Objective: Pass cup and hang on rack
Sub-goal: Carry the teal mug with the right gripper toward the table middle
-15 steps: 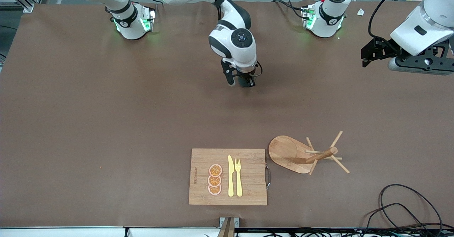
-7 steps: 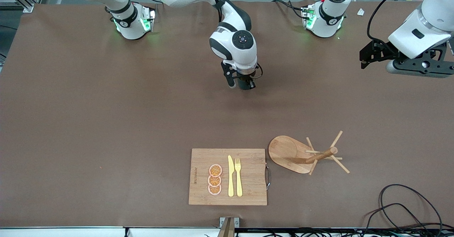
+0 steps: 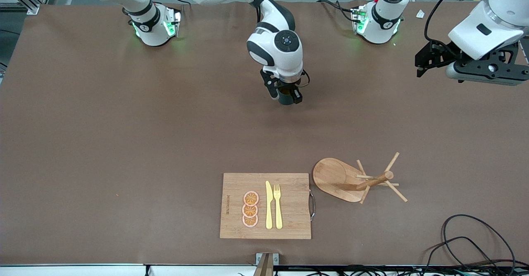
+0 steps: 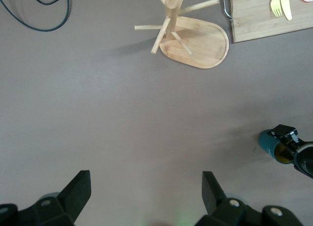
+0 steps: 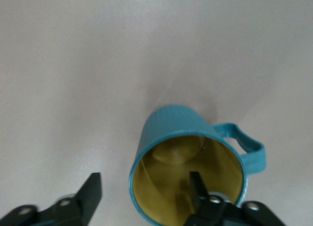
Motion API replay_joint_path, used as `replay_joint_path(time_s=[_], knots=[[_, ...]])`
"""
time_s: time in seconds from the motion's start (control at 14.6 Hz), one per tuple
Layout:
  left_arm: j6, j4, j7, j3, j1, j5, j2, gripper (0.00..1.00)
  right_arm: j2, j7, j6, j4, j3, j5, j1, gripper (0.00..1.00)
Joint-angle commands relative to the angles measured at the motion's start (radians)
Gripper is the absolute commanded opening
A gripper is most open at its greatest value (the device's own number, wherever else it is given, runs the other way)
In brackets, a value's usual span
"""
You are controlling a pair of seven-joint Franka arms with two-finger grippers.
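The teal cup (image 5: 171, 123) stands upright on the table's middle, toward the robots' bases, its yellowish inside and side handle showing. My right gripper (image 5: 145, 182) is open over its rim, one finger inside the cup and the other outside, clear of the wall. From the front the right gripper (image 3: 286, 95) hides most of the cup (image 3: 285, 100). The wooden rack (image 3: 337, 181) stands nearer to the front camera, toward the left arm's end. My left gripper (image 3: 427, 59) hangs open and empty over the table at the left arm's end. The left gripper (image 4: 145, 192) also shows above bare table, with the rack (image 4: 205, 45) and cup (image 4: 270, 143) in sight.
A bamboo cutting board (image 3: 289, 222) with a yellow knife (image 3: 268, 205), a fork (image 3: 277, 205) and orange slices (image 3: 250, 209) lies beside the rack, near the front edge. A black cable (image 3: 471, 236) loops at the front corner by the left arm's end.
The right gripper has opened and let go of the cup wall, drifting a little toward the left arm's end. The left arm has shifted slightly toward the middle.
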Motion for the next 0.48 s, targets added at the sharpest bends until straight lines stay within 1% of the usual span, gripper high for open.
replay_joint_path(time_s=[0.0, 0.07, 0.21, 0.27, 0.34, 0.41], knots=[[-0.007, 0.023, 0.004, 0.001, -0.003, -0.008, 0.012, 1.00, -0.064, -0.006, -0.066, 0.004, -0.006, -0.001, -0.017, 1.00], [-0.007, 0.023, 0.005, 0.001, -0.003, -0.006, 0.012, 1.00, -0.107, -0.037, -0.133, 0.004, -0.004, -0.002, -0.043, 1.00], [-0.007, 0.025, 0.010, -0.001, -0.004, -0.008, 0.021, 1.00, -0.205, -0.191, -0.308, -0.001, -0.009, 0.001, -0.085, 1.00], [-0.007, 0.025, 0.006, -0.001, -0.014, -0.008, 0.021, 1.00, -0.259, -0.263, -0.391, -0.003, -0.007, 0.001, -0.126, 1.00], [-0.007, 0.023, 0.004, -0.001, -0.018, -0.008, 0.021, 1.00, -0.335, -0.361, -0.489, -0.015, -0.007, -0.001, -0.157, 1.00], [-0.007, 0.025, 0.004, -0.001, -0.018, -0.008, 0.021, 1.00, -0.413, -0.481, -0.558, -0.053, -0.012, -0.011, -0.171, 1.00]])
